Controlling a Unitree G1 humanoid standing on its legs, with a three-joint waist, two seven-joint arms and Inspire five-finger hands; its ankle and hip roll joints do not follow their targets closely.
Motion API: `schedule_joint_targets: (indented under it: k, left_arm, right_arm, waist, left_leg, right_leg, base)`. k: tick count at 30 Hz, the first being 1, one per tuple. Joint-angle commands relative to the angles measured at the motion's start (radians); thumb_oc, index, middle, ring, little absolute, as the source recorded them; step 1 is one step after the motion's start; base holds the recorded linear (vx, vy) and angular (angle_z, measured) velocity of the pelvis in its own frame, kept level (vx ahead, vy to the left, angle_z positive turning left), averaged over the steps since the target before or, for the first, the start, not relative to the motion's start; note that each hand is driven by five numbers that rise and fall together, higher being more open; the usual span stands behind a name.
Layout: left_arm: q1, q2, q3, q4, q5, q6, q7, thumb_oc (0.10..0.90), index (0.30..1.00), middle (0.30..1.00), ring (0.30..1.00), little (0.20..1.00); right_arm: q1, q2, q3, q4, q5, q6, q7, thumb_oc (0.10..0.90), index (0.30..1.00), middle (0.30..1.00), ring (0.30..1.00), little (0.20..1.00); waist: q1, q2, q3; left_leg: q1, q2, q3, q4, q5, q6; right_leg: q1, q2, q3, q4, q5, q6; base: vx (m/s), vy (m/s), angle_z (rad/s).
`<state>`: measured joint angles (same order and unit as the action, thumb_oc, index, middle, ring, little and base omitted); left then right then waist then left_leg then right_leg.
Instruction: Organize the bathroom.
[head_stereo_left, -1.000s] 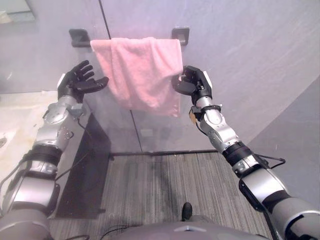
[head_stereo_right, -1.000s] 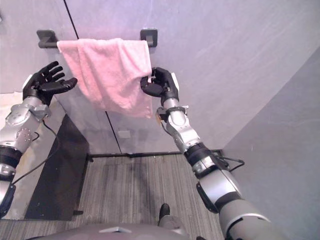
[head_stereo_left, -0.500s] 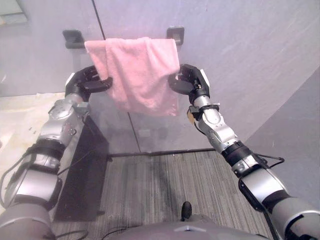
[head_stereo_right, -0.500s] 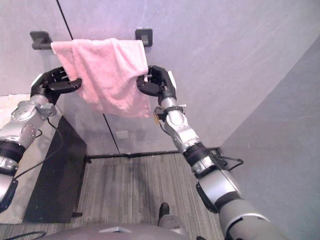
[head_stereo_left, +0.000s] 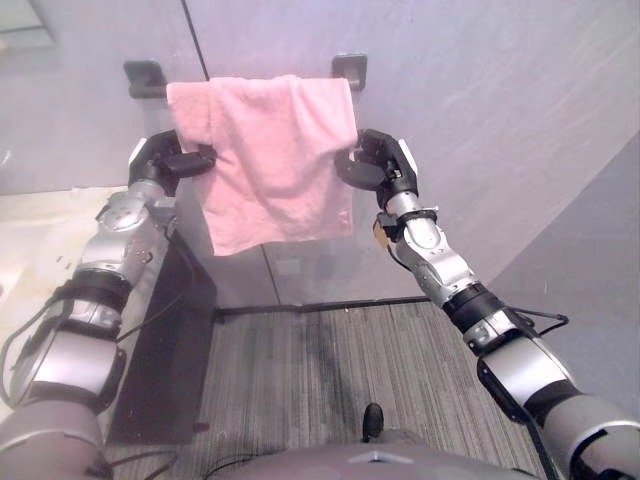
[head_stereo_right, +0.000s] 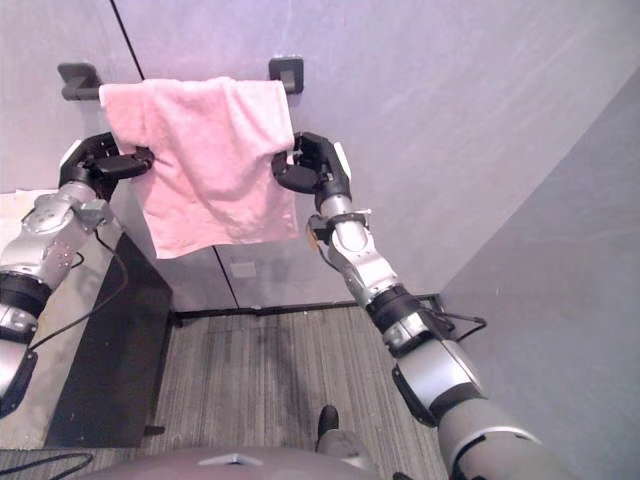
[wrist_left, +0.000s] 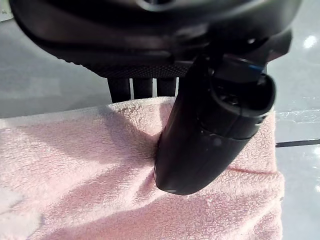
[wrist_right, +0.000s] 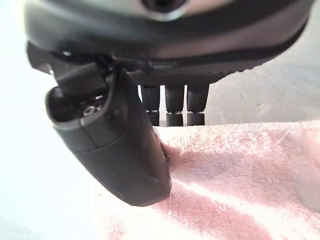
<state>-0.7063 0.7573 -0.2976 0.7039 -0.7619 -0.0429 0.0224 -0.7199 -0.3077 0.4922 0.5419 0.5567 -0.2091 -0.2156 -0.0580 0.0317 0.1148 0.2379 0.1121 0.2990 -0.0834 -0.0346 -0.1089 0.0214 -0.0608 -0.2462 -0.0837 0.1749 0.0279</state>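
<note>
Left eye view showed the left hand (head_stereo_left: 165, 163), open a second ago, now pinching the pink towel (head_stereo_left: 270, 150) on the rail (head_stereo_left: 140, 78); right hand (head_stereo_left: 372, 165) pinched its other edge, so straightening could begin.

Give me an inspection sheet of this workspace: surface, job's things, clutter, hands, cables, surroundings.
Surface: grey wall panels; striped grey floor below.
Job's things: pink towel draped over a dark towel bar, lower hem slanting.
Clutter: nothing seen.
Hands: left hand pinches the towel's left edge; right hand pinches its right edge, thumb pressed on cloth in each wrist view.
Cables: left out, robot's own.
Surroundings: dark panel standing by the wall, pale counter top at left.
</note>
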Motion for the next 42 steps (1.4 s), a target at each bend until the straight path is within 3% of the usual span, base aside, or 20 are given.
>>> schedule_joint_targets:
  k: [1, 9, 16, 17, 18, 19, 20, 21, 22, 31, 35, 37, 42]
  left_arm:
    - [-0.066, 0.095, 0.099, -0.037, -0.028, -0.183, 0.094, 0.4, 0.3, 0.3, 0.3, 0.3]
    - [0.074, 0.012, 0.22, -0.073, 0.009, -0.33, 0.299, 0.4, 0.3, 0.3, 0.3, 0.3]
    - [0.113, -0.018, 0.228, -0.1, 0.037, -0.308, 0.296, 0.402, 0.302, 0.302, 0.302, 0.302]
    - [0.11, -0.018, 0.222, -0.102, 0.038, -0.301, 0.293, 0.431, 0.347, 0.347, 0.347, 0.347]
    - [0.105, -0.017, 0.216, -0.1, 0.033, -0.289, 0.278, 0.536, 0.505, 0.505, 0.505, 0.505]
    - [0.098, -0.017, 0.208, -0.098, 0.031, -0.276, 0.264, 0.59, 0.585, 0.585, 0.585, 0.585]
    - [0.097, -0.017, 0.206, -0.097, 0.032, -0.277, 0.265, 0.607, 0.611, 0.611, 0.611, 0.611]
    - [0.087, -0.017, 0.191, -0.094, 0.028, -0.246, 0.243, 0.8, 0.9, 0.9, 0.9, 0.9]
    - [0.087, -0.018, 0.188, -0.092, 0.025, -0.244, 0.236, 0.8, 0.9, 0.9, 0.9, 0.9]
    - [0.132, -0.049, 0.174, -0.092, 0.087, -0.242, 0.315, 0.8, 0.9, 0.9, 0.9, 0.9]
    - [0.259, -0.136, 0.22, -0.172, 0.106, -0.262, 0.382, 0.8, 0.9, 0.9, 0.9, 0.9]
    - [0.27, -0.142, 0.223, -0.181, 0.109, -0.254, 0.383, 0.8, 0.9, 0.9, 0.9, 0.9]
    - [0.503, -0.336, 0.23, -0.223, 0.105, -0.217, 0.425, 0.8, 0.9, 0.9, 0.9, 0.9]
  right_arm:
    - [0.016, -0.008, 0.034, -0.003, -0.054, -0.059, -0.002, 0.4, 0.3, 0.3, 0.3, 0.3]
    - [0.059, 0.017, 0.011, -0.028, -0.055, -0.062, -0.054, 0.4, 0.3, 0.3, 0.3, 0.3]
    - [0.067, 0.018, 0.004, -0.05, -0.052, -0.047, -0.056, 0.4, 0.3, 0.3, 0.3, 0.3]
    - [0.065, 0.018, 0.003, -0.051, -0.05, -0.045, -0.055, 0.4, 0.3, 0.3, 0.3, 0.3]
    - [0.061, 0.015, 0.0, -0.047, -0.046, -0.047, -0.05, 0.4, 0.3, 0.3, 0.3, 0.3]
    - [0.056, 0.014, -0.001, -0.042, -0.042, -0.048, -0.047, 0.4, 0.3, 0.3, 0.3, 0.3]
    - [0.056, 0.015, -0.001, -0.041, -0.042, -0.048, -0.047, 0.4, 0.3, 0.3, 0.3, 0.3]
    - [0.05, 0.019, 0.0, -0.031, -0.034, -0.051, -0.048, 0.591, 0.587, 0.587, 0.587, 0.587]
    - [0.051, 0.021, 0.0, -0.031, -0.036, -0.05, -0.047, 0.8, 0.9, 0.9, 0.9, 0.9]
    - [0.098, 0.022, -0.009, -0.032, -0.063, -0.049, -0.079, 0.8, 0.9, 0.9, 0.9, 0.9]
    - [0.212, 0.02, -0.036, -0.079, -0.13, -0.073, -0.112, 0.8, 0.9, 0.9, 0.9, 0.9]
    - [0.221, 0.02, -0.038, -0.085, -0.135, -0.072, -0.115, 0.8, 0.9, 0.9, 0.9, 0.9]
    - [0.418, 0.018, -0.083, -0.116, -0.28, -0.141, -0.147, 0.8, 0.9, 0.9, 0.9, 0.9]
  waist:
    - [-0.011, 0.032, -0.057]
    - [-0.002, 0.018, -0.049]
    - [-0.003, 0.01, -0.047]
    - [-0.003, 0.01, -0.046]
    - [-0.004, 0.01, -0.045]
    - [-0.005, 0.01, -0.045]
    - [-0.005, 0.01, -0.045]
    - [-0.005, 0.01, -0.045]
    - [-0.005, 0.011, -0.046]
    - [-0.012, 0.011, -0.043]
    - [-0.017, 0.004, -0.035]
    - [-0.017, 0.004, -0.036]
    - [-0.023, -0.003, -0.024]
  left_leg:
    - [-0.1, -0.078, -0.021, 0.045, 0.01, 0.05]
    - [-0.097, -0.08, -0.028, 0.04, 0.009, 0.051]
    - [-0.095, -0.08, -0.025, 0.038, 0.011, 0.052]
    - [-0.095, -0.079, -0.024, 0.038, 0.011, 0.052]
    - [-0.094, -0.079, -0.023, 0.038, 0.011, 0.053]
    - [-0.095, -0.079, -0.022, 0.038, 0.011, 0.053]
    - [-0.095, -0.079, -0.022, 0.038, 0.011, 0.053]
    - [-0.097, -0.08, -0.02, 0.04, 0.012, 0.052]
    - [-0.097, -0.08, -0.019, 0.04, 0.012, 0.053]
    - [-0.097, -0.079, -0.011, 0.043, 0.009, 0.055]
    - [-0.095, -0.084, -0.017, 0.038, 0.01, 0.062]
    - [-0.095, -0.084, -0.018, 0.037, 0.01, 0.062]
    - [-0.092, -0.091, -0.024, 0.03, 0.007, 0.073]
  right_leg:
    - [0.083, -0.005, 0.012, 0.04, -0.22, 0.111]
    - [0.082, -0.007, 0.003, 0.046, -0.223, 0.108]
    - [0.079, -0.006, 0.005, 0.045, -0.22, 0.109]
    - [0.079, -0.006, 0.006, 0.046, -0.22, 0.109]
    - [0.078, -0.006, 0.007, 0.047, -0.219, 0.11]
    - [0.077, -0.006, 0.008, 0.048, -0.218, 0.11]
    - [0.077, -0.006, 0.008, 0.048, -0.218, 0.11]
    - [0.077, -0.007, 0.009, 0.046, -0.216, 0.111]
    - [0.077, -0.007, 0.009, 0.045, -0.215, 0.111]
    - [0.074, -0.007, 0.014, 0.051, -0.217, 0.114]
    - [0.068, -0.006, 0.022, 0.057, -0.217, 0.115]
    - [0.068, -0.006, 0.022, 0.058, -0.217, 0.115]
    - [0.063, -0.006, 0.028, 0.06, -0.214, 0.123]
  base:
    - [-0.01, 0.006, 0.05]
    - [-0.01, 0.001, 0.02]
    - [0.0, 0.0, 0.0]
    - [0.0, 0.0, 0.0]
    - [0.0, 0.0, 0.0]
    - [0.0, 0.0, 0.0]
    - [0.0, 0.0, 0.0]
    - [0.0, 0.0, 0.0]
    - [0.0, 0.0, 0.0]
    - [-0.02, 0.003, 0.0]
    - [-0.08, 0.007, -0.04]
    - [-0.06, 0.003, -0.01]
    - [-0.17, 0.024, -0.01]
